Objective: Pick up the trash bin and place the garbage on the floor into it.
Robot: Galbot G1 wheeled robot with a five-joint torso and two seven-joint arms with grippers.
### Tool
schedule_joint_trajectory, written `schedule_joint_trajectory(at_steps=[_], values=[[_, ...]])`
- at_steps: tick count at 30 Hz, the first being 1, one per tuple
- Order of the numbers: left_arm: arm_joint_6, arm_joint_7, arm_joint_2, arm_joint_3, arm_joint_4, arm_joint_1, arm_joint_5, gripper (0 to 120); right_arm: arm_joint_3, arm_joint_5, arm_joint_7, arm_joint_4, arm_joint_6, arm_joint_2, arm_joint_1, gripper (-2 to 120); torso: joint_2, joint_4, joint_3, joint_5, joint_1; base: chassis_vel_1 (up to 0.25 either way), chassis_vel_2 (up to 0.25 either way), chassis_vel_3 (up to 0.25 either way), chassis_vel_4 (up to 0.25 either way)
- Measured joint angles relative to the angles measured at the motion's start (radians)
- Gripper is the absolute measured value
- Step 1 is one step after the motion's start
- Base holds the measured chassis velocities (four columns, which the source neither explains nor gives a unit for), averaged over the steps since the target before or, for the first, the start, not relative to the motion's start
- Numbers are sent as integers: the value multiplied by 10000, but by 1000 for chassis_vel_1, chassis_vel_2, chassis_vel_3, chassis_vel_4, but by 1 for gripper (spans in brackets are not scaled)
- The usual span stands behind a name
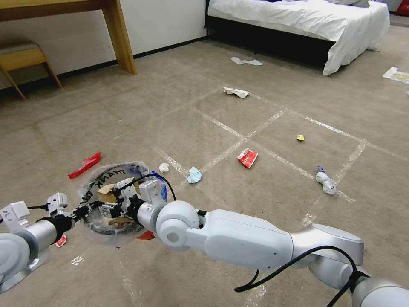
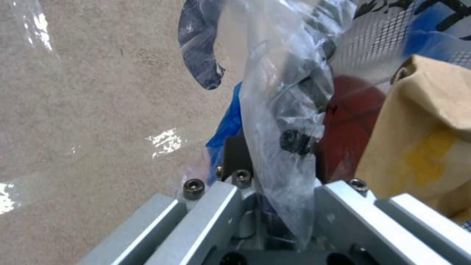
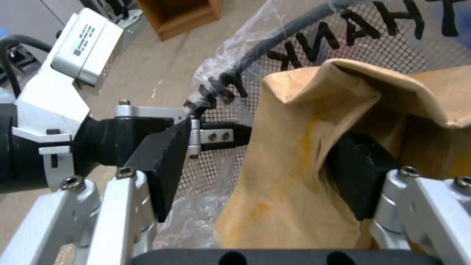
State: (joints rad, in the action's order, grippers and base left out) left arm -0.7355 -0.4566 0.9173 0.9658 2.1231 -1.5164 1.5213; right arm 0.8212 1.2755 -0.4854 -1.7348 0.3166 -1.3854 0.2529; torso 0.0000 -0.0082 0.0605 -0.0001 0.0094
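Here the bin point(image 1: 111, 200) hangs at the lower left of the head view, just above the floor point(image 1: 204, 128), its round mouth facing up toward the camera and its axis near upright. The left pincer point(image 1: 90, 209) grips the bin's rim on the side nearest it, fingers together on the rim and the clear bag point(image 2: 279, 110). The right pincer point(image 1: 123, 197) reaches across into the mouth; its pads point(image 3: 360, 173) stand apart on either side of a brown paper bag point(image 3: 314, 154) that sits upright inside the bin, the bag's open top pointing up. Whether the pads press the paper I cannot tell.

Litter lies scattered on the floor: a red wrapper point(image 1: 85, 165) just beside the bin, a small tissue point(image 1: 164, 167), a blue mask point(image 1: 194, 175), another red wrapper point(image 1: 247, 157), a yellow scrap point(image 1: 300, 137), a bottle point(image 1: 326, 181) lying lengthwise away from the robot, and a white paper point(image 1: 235, 91) farther off toward the bed point(image 1: 298, 21).
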Motion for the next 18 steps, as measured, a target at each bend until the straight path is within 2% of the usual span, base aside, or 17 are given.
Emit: schedule_joint_trajectory(at_steps=[4,18], values=[[0,4,38,-5,35,-38,-31,0,-1,-35,-30,-8,0,-12,12,64,0,0,0,0,0,0,0,0,0],[0,13,152,-42,85,-84,-130,0,-158,-63,-23,133,-5,-80,-95,62,0,0,0,0,0,0,0,0,0]])
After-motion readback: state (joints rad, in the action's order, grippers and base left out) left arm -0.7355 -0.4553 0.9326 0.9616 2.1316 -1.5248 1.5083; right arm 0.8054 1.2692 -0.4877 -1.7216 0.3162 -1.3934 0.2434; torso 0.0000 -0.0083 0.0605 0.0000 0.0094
